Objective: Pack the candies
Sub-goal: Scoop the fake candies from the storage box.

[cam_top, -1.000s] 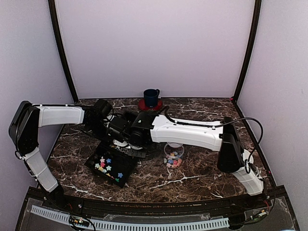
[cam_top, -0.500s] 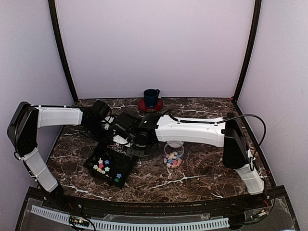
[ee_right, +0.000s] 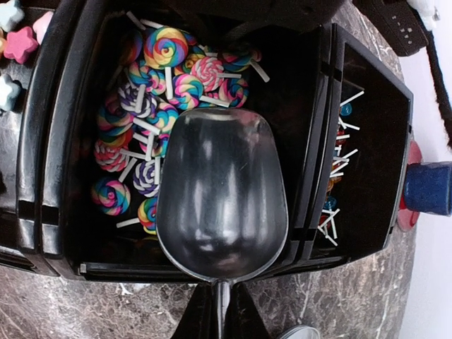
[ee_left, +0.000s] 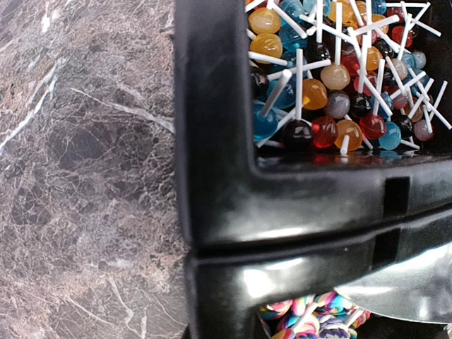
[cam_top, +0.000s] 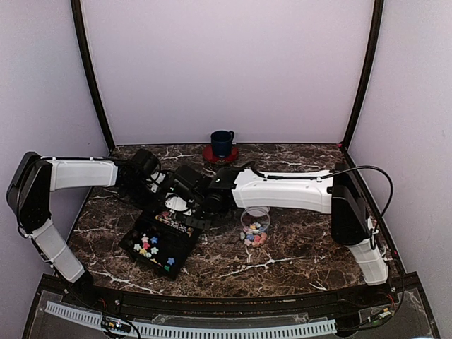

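Black bins (ee_right: 314, 141) hold the candies: swirl lollipops (ee_right: 166, 49) in the middle one, ball lollipops (ee_left: 328, 78) on white sticks in the far one, star pieces (cam_top: 148, 244) in the near tray. My right gripper (ee_right: 222, 311) is shut on the handle of an empty metal scoop (ee_right: 222, 194), which hangs over the swirl lollipops. My left gripper (cam_top: 166, 192) is at the bins' far left corner; its fingers are hidden. A clear jar (cam_top: 254, 224) with multicoloured candies stands to the right of the bins.
A blue cup (cam_top: 222, 141) on a red coaster (cam_top: 210, 156) stands at the back middle, also seen at the right edge of the right wrist view (ee_right: 429, 187). Marble table (ee_left: 85, 176) lies bare left of the bins. Purple walls close in on three sides.
My right hand has tilted its fingers further left, bringing the scoop over the bins. The star tray has shifted a little left and nearer. The left arm has drawn back slightly.
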